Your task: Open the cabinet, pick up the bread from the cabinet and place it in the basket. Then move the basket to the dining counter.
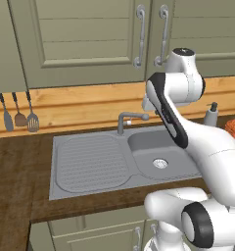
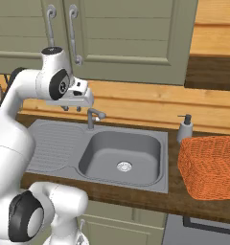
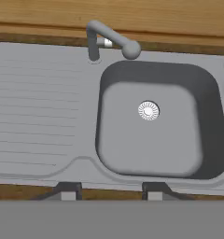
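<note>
Grey sink (image 2: 121,155) in dark wood worktop (image 1: 16,181); light wood backsplash (image 1: 80,105); utensils (image 1: 19,115) hanging left.

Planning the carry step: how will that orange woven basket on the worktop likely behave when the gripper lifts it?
The basket is open woven mesh, so it is probably light for its bulk. Its walls may flex a little if pinched at the rim. Wide and low with a flat base, it looks unlikely to tip, though gripped at one edge it could hang tilted.
</note>
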